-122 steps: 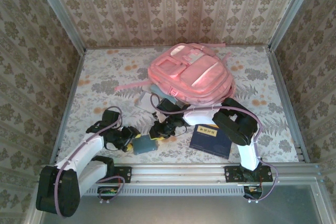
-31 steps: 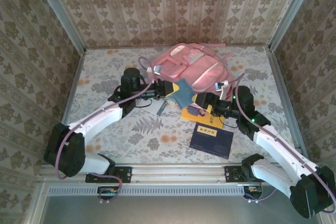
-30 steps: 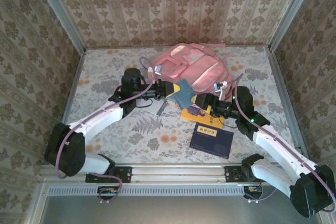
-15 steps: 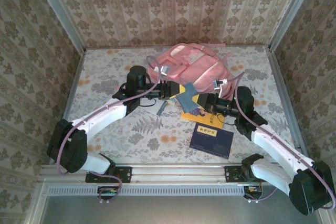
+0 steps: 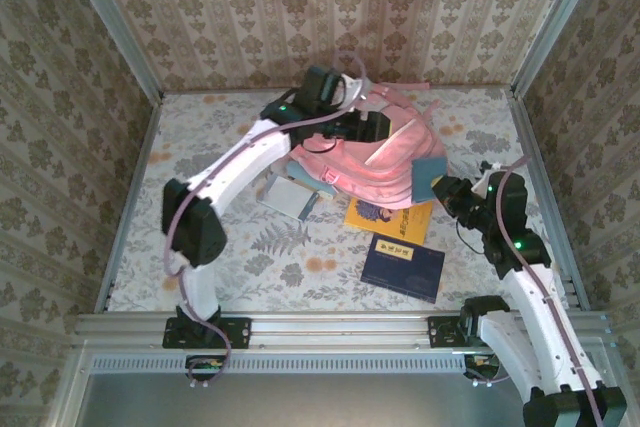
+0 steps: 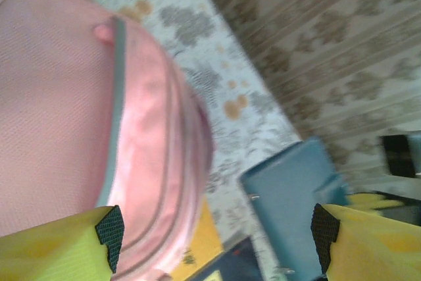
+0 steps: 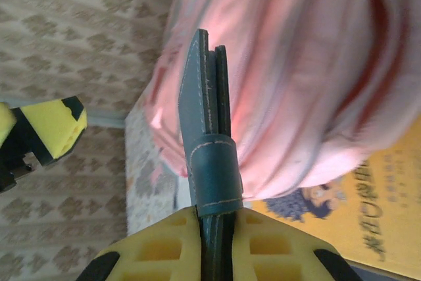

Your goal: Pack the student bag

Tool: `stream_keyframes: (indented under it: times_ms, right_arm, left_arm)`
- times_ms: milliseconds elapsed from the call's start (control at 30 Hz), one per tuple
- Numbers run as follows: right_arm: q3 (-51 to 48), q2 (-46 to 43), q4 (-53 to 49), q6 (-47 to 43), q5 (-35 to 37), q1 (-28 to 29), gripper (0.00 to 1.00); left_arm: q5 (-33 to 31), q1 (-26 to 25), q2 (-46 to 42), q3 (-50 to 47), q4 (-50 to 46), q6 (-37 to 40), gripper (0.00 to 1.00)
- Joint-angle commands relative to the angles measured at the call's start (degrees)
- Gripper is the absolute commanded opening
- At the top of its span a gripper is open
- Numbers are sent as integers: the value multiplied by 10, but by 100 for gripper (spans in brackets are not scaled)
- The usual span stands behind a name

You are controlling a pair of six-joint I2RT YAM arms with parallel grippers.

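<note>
From above, the student bag (image 5: 365,152) is lying toward the far side of the table (image 5: 200,177). The left gripper (image 5: 380,129) is hovering over the bag's top. Just right of the bag, the right gripper (image 5: 447,187) is pinching a teal case (image 5: 430,173). A yellow book (image 5: 385,217) is lying at the bag's near edge, and a navy book (image 5: 402,267) is lying nearer than that. In the left wrist view, the left gripper (image 6: 217,228) is standing spread wide with nothing between its pads (image 6: 110,228), above the bag (image 6: 66,110). In the right wrist view, the right gripper (image 7: 214,222) is clamping the teal case (image 7: 209,116) edge-on, just beside the bag (image 7: 309,64).
</note>
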Motion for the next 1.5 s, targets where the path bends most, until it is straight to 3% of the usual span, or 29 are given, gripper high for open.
stream_keyframes:
  times_ms: [0, 133, 267, 667, 1000, 1100, 1200, 1300, 1400, 1467]
  right_arm:
    - [14, -15, -60, -26, 29, -17, 13]
    - [16, -19, -68, -38, 21, -29, 13]
    - [20, -27, -78, -49, 15, -43, 14]
    - [7, -17, -59, -44, -64, -110, 14]
    - [-19, -6, -27, -25, -89, -121, 13]
    - [-22, -4, -21, -23, -92, -122, 13]
    - [-24, -3, -19, -21, -94, -122, 13]
    - [-28, -2, -14, -15, -99, -122, 13]
    - [-28, -3, -15, -16, -101, -122, 13]
    - [-26, -4, -20, -17, -100, -122, 13]
  left_arm:
    - [-80, -6, 55, 80, -124, 62, 78]
    - [-111, -4, 119, 170, -161, 82, 77]
    - [-59, 0, 170, 216, -170, 73, 72]
    - [38, -7, 214, 207, -115, 30, 59]
    - [70, -12, 219, 182, -79, 21, 35]
    - [70, -14, 228, 183, -78, 20, 34]
    - [58, -14, 238, 187, -83, 24, 42]
    - [46, -15, 251, 200, -92, 29, 43]
    - [47, -17, 267, 222, -101, 35, 40]
    - [45, -20, 278, 239, -111, 40, 32]
